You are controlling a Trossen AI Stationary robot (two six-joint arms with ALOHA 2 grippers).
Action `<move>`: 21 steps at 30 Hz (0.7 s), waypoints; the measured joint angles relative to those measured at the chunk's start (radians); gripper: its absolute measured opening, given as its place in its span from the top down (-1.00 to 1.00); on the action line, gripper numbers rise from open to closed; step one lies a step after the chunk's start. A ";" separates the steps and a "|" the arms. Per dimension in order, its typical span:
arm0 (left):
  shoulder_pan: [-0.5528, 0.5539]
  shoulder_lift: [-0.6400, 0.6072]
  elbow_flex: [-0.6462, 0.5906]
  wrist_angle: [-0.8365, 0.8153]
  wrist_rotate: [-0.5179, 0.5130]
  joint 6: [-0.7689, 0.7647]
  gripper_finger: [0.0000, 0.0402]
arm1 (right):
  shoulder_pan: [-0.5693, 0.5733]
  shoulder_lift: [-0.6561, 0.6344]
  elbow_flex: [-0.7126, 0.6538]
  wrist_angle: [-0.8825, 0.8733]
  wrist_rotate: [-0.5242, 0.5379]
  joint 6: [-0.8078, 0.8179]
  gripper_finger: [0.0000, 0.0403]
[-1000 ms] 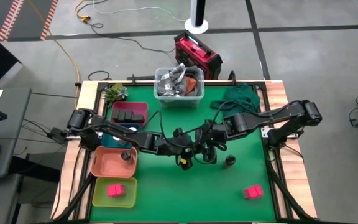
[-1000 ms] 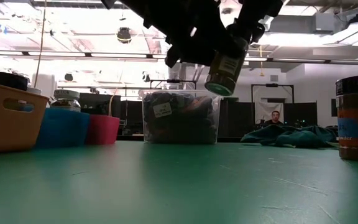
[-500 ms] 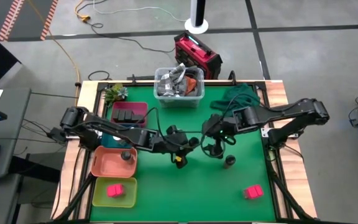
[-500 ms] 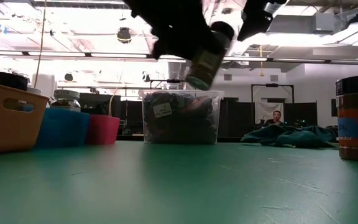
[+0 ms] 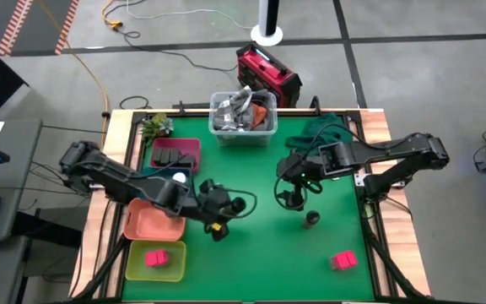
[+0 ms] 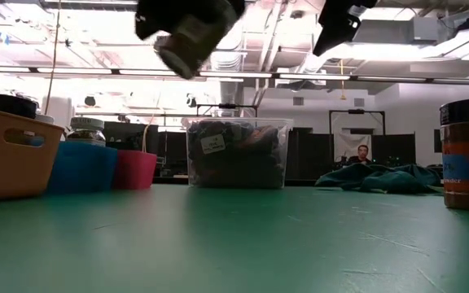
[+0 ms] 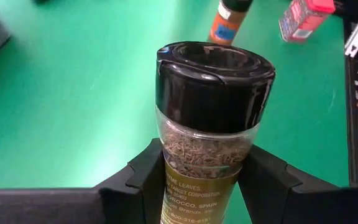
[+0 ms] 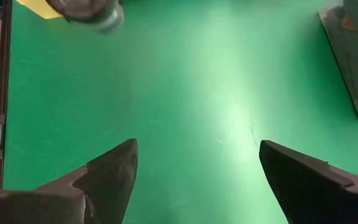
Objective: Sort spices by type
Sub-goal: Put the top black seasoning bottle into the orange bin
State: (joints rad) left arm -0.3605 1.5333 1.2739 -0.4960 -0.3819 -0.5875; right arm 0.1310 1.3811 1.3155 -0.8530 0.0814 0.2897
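The left gripper (image 7: 207, 180) is clamped on a black-capped herb jar (image 7: 209, 118), holding it above the green table (image 5: 251, 245) just beside the orange tray (image 5: 146, 224). Only the left wrist view shows the jar's dried green contents and label; the low view shows it tilted in the air (image 6: 187, 39). The right gripper (image 8: 194, 168) hangs over mid-table with fingers spread and nothing between them. A second dark-capped jar (image 5: 312, 218) stands near it, and a pink-red box (image 5: 342, 261) lies farther toward the front edge.

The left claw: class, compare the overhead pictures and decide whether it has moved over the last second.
Yes. The left claw, shut on a black-capped herb jar, has moved away from the clear bin, toward the orange tray.
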 joint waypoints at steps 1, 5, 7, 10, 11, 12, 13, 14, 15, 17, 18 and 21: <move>-0.016 -0.008 0.000 -0.026 -0.014 -0.020 0.19 | 0.000 0.000 0.000 0.002 0.000 0.000 -0.79; -0.092 -0.042 0.000 -0.160 -0.048 -0.127 0.19 | 0.000 0.000 0.000 0.001 0.000 0.001 -0.79; -0.134 -0.060 0.000 -0.234 -0.066 -0.196 0.19 | 0.003 0.000 0.000 0.001 0.001 0.006 -0.79; -0.204 -0.087 0.000 -0.332 -0.110 -0.313 0.19 | 0.007 0.000 0.000 0.001 0.001 0.010 -0.79; -0.228 -0.097 0.000 -0.362 -0.131 -0.352 0.19 | 0.009 0.000 0.000 0.001 0.001 0.014 -0.79; -0.253 -0.108 0.000 -0.387 -0.158 -0.393 0.19 | 0.012 0.000 0.000 0.001 0.001 0.019 -0.79; -0.280 -0.120 0.000 -0.418 -0.186 -0.438 0.19 | 0.014 0.000 0.000 0.002 0.001 0.022 -0.79; -0.307 -0.131 0.000 -0.454 -0.215 -0.480 0.19 | 0.014 0.000 0.000 0.002 0.001 0.024 -0.79; -0.333 -0.140 0.000 -0.489 -0.245 -0.524 0.19 | 0.014 0.000 0.000 0.002 0.001 0.024 -0.79; -0.387 -0.153 0.000 -0.551 -0.305 -0.618 0.19 | 0.021 0.000 0.000 0.002 0.002 0.027 -0.79; -0.416 -0.156 0.000 -0.588 -0.334 -0.670 0.19 | 0.023 0.000 0.000 0.004 0.004 0.027 -0.79; -0.498 -0.159 0.000 -0.696 -0.405 -0.835 0.19 | 0.026 0.000 0.000 0.007 0.008 0.039 -0.79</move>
State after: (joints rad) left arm -0.8582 1.3739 1.2738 -1.1920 -0.7873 -1.4222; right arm 0.1573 1.3815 1.3155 -0.8459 0.0891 0.3285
